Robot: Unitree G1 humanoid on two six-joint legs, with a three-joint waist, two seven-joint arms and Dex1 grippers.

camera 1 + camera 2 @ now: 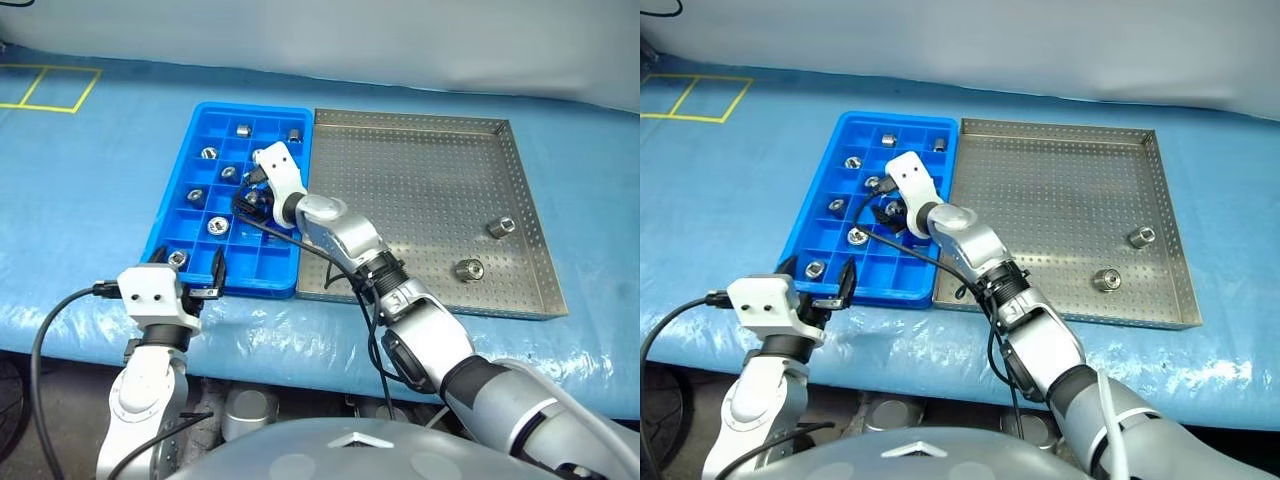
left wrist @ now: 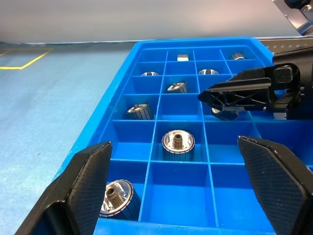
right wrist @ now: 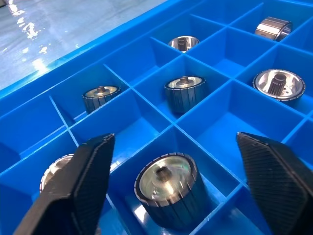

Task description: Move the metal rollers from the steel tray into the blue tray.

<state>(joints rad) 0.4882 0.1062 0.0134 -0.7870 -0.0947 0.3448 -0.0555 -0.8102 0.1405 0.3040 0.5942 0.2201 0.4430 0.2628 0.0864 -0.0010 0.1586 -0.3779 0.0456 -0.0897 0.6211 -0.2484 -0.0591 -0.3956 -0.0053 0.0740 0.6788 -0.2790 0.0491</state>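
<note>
The blue tray (image 1: 255, 288) lies left of the steel tray (image 1: 420, 170), touching it. Several metal rollers sit one to a compartment in the blue tray, such as one roller (image 1: 217, 226). Two rollers (image 1: 501, 227) (image 1: 468, 269) remain on the steel tray's right side. My right gripper (image 3: 174, 142) reaches low into the blue tray's middle and is open, with a roller (image 3: 166, 188) standing free in the compartment between its fingers (image 3: 274, 181). My left gripper (image 1: 190, 262) hovers open at the blue tray's near edge, holding nothing.
A blue plastic sheet (image 1: 90, 200) covers the table. A yellow tape square (image 1: 50, 88) marks its far left corner. A black cable (image 1: 330, 262) loops from my right forearm over the seam between the trays. The table's front edge (image 1: 300, 345) runs just before the trays.
</note>
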